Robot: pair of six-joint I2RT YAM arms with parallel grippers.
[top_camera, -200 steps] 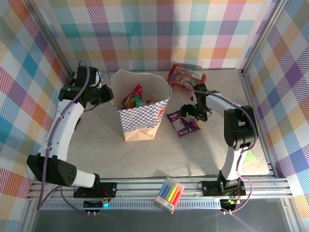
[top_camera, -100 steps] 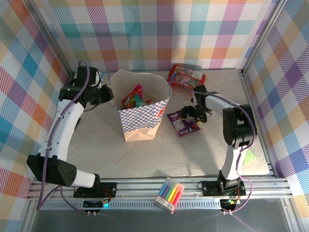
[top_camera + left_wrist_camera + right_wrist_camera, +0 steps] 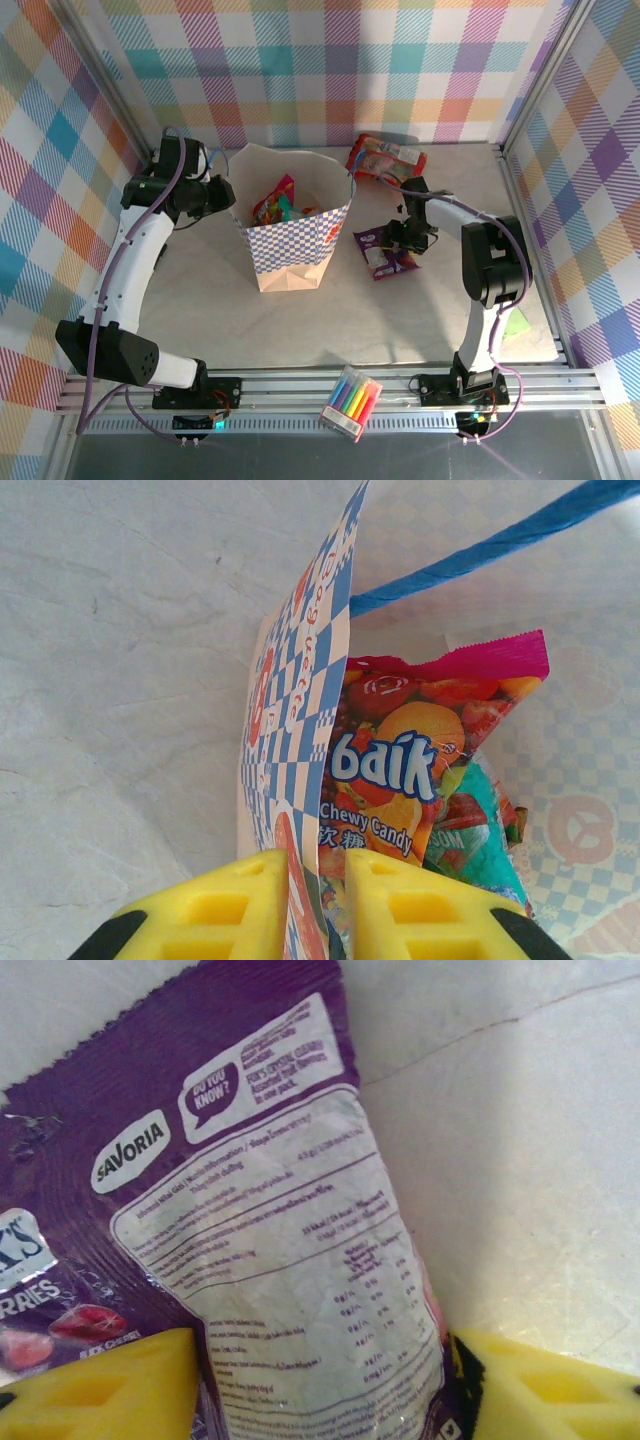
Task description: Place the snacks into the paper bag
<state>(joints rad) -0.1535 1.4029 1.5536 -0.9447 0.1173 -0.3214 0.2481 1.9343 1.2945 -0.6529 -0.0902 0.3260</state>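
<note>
Pinches the left wall of the paper bag [image 3: 295,245] at its rim with the left pincer [image 3: 222,195], yellow fingers [image 3: 230,905] pressed on either side of the checkered paper; holds the bag upright and open near the middle of the desk [image 3: 200,320], with a pink-edged chewy candy packet [image 3: 400,770] and a teal packet [image 3: 470,855] already inside. Further right, closes the right pincer on a purple snack packet [image 3: 383,252], one finger at its right edge and the other on its middle, just right of the bag; leaves a red packet [image 3: 385,158] lying beyond, near the back wall.
</note>
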